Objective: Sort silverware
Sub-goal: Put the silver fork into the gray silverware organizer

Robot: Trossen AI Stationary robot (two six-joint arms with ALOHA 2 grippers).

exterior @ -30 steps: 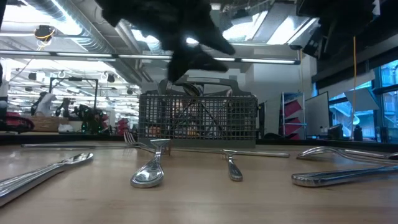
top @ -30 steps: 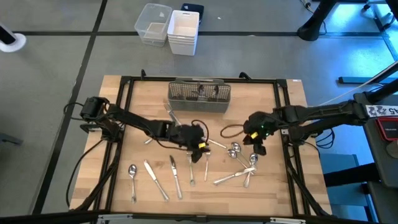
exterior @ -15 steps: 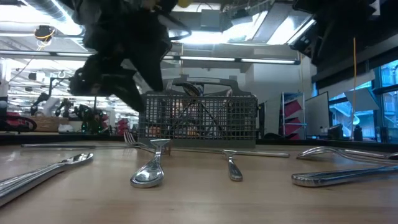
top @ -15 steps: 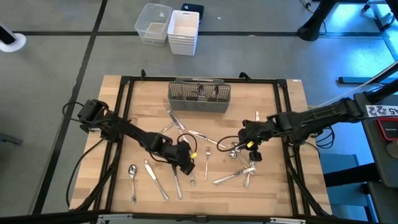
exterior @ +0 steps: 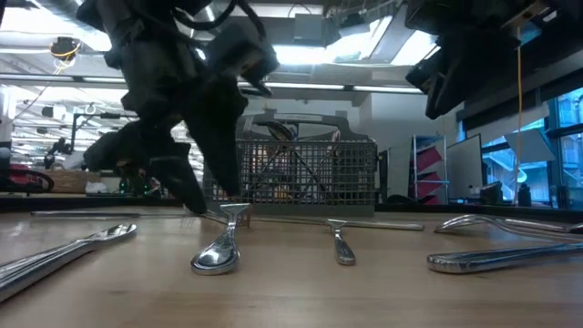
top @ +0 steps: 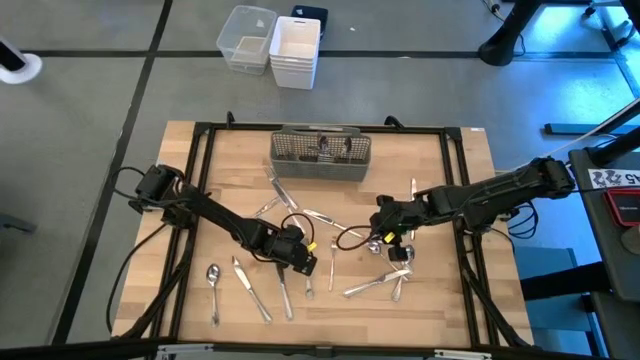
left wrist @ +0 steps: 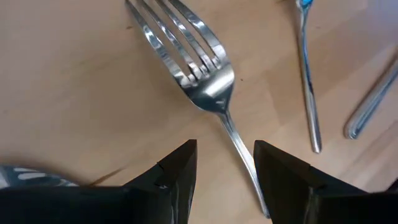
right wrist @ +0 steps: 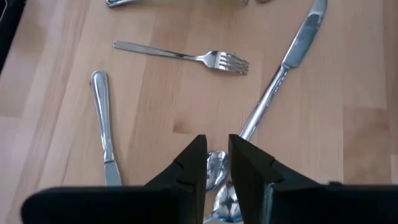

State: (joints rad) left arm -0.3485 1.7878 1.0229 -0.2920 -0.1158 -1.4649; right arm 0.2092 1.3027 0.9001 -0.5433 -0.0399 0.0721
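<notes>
- Lying in a row at the wooden table's point(top: 470, 300) front left are a shiny silver metal spoon point(top: 213, 282) and two table knives point(top: 250, 288).
- Hovering low, the left gripper point(left wrist: 225, 163) has its jaws apart over a silver four-tined fork point(left wrist: 198, 65).
- Standing at the back is a grey wire-mesh caddy point(top: 320, 155).
- Reaching toward the middle, the right gripper point(right wrist: 217, 163) has its fingers nearly together beside a shiny spoon point(right wrist: 216, 168) in the scattered silverware point(top: 385, 270).
</notes>
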